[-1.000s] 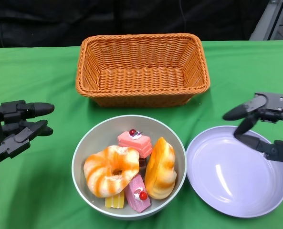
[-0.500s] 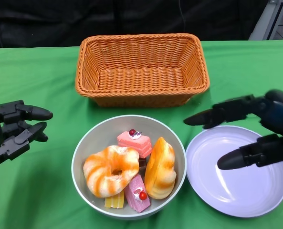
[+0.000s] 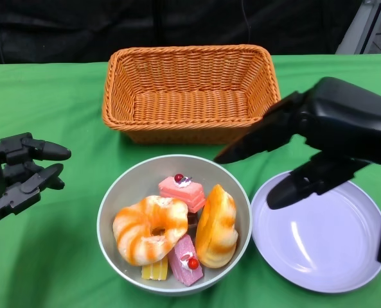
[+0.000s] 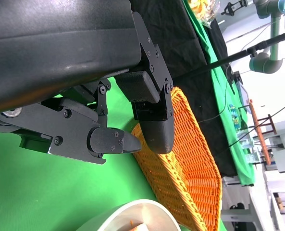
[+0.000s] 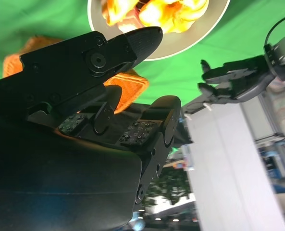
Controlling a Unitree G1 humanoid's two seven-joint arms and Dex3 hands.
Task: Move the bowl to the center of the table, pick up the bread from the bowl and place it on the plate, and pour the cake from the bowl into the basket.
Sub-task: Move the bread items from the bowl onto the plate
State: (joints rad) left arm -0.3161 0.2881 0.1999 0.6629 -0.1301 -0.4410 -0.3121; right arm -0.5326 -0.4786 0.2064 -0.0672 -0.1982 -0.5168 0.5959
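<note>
Your right robot hand [image 3: 318, 144] hangs empty, fingers spread, beside the bowl [image 3: 119, 192] mid-counter, ready for the bread [image 3: 150, 228]; the left robot hand [image 3: 17, 176] waits open alongside.

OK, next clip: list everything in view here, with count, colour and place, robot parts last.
basket: one, orange wicker, far side of the table, nothing in it.
bowl: one, grey, near centre, in front of the basket.
bread: two pieces, orange and cream, a ring and a twisted roll, in the bowl.
cake: four pieces showing, two pink with red cherries, one yellow, one dark brown, in the bowl.
plate: one, pale lilac, right of the bowl, bare.
table: green cloth.
left hand: black, open, left of the bowl.
right hand: black, open, above the plate's near-bowl edge.
</note>
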